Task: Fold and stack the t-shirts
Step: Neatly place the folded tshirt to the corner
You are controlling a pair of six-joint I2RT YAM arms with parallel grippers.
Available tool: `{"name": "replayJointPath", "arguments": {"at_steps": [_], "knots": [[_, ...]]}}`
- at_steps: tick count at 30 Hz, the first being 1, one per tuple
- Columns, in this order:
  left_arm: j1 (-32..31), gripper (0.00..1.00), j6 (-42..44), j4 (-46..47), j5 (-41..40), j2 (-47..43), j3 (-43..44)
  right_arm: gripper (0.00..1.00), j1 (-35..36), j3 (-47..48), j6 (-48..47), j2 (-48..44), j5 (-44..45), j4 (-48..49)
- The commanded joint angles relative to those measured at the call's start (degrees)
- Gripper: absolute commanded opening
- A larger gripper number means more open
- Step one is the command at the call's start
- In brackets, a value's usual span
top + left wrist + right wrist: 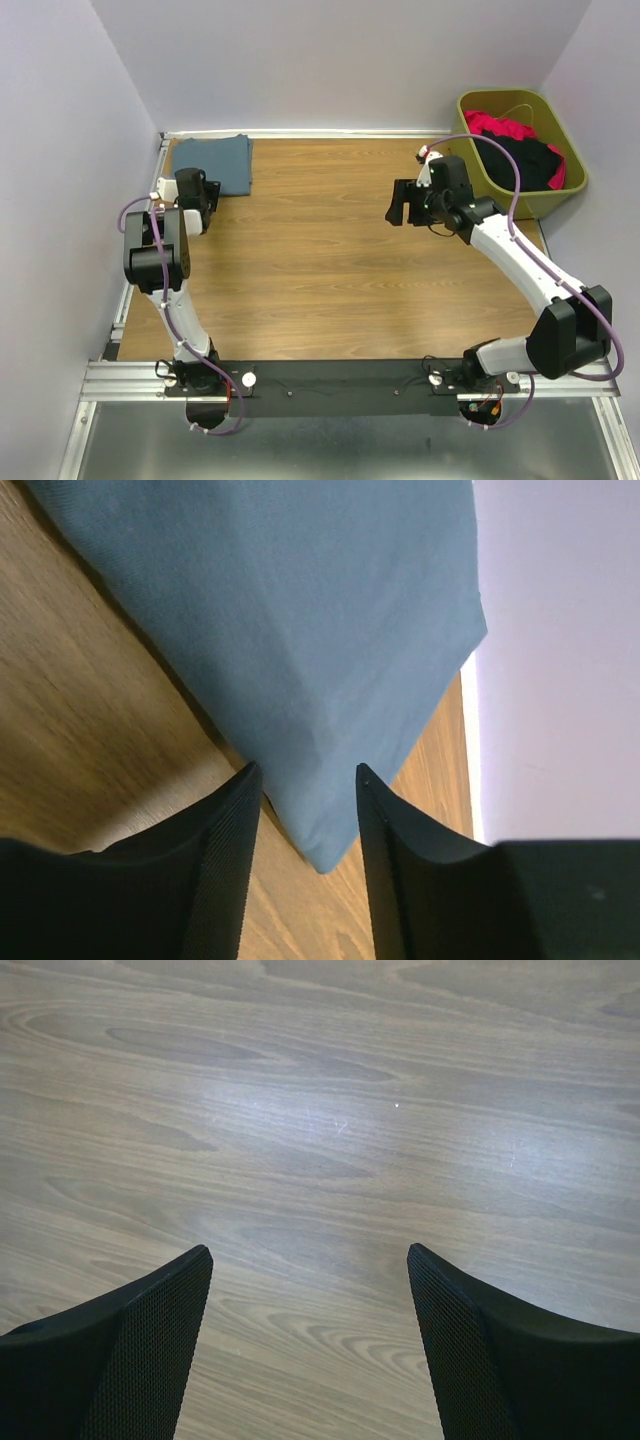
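A: Far left corner first. There the blue t-shirt [212, 163] lies folded flat on the tabletop [320, 250], tucked close to the back wall and the left edge. It reads as the start of the stack, parked clear of the working area.
B: And the left fingers [225, 860]?
A: At the shirt's near edge, low over the wood. In the wrist view one corner of the folded cloth points into the gap between them. They stand partly apart, one on either side of that corner, not pinching it. The cloth lies flat. Released, by my reading.
B: Touching the cloth?
A: Can't tell. The tips sit just beside its edges, and I can't be surer than that.
B: Middle of the tabletop?
A: Bare wood. The right fingers [150, 1340] hang over it, spread wide, nothing between them, only grain below.
B: Far right?
A: An olive bin [472, 150] at the back right corner holds a red-pink t-shirt [495, 125] and a black t-shirt [530, 160], both bunched and unfolded. They are well apart from the right fingers, behind and to the right of them.
B: Judgement?
A: One shirt folded, two waiting. The right arm is the nearer one to the bin, and its open fingers suit a fetch
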Motion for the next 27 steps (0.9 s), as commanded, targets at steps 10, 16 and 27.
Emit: {"name": "replayJointPath", "arguments": {"at_steps": [10, 16, 27], "knots": [[-0.1, 0.23, -1.7, -0.6, -4.3, 4.2, 3.9, 0.93, 0.3, 3.8, -1.0, 0.0, 4.9, -2.2], [0.1, 0.00, -3.0, -0.9, -5.7, 6.0, 5.9, 0.94, 0.3, 4.9, -1.7, 0.7, 7.1, -2.7], [3.3, 0.00, -2.2, -3.9, -8.2, 9.1, 13.2, 0.94, 0.3, 6.7, -2.3, 2.8, 8.8, -3.9]]}}
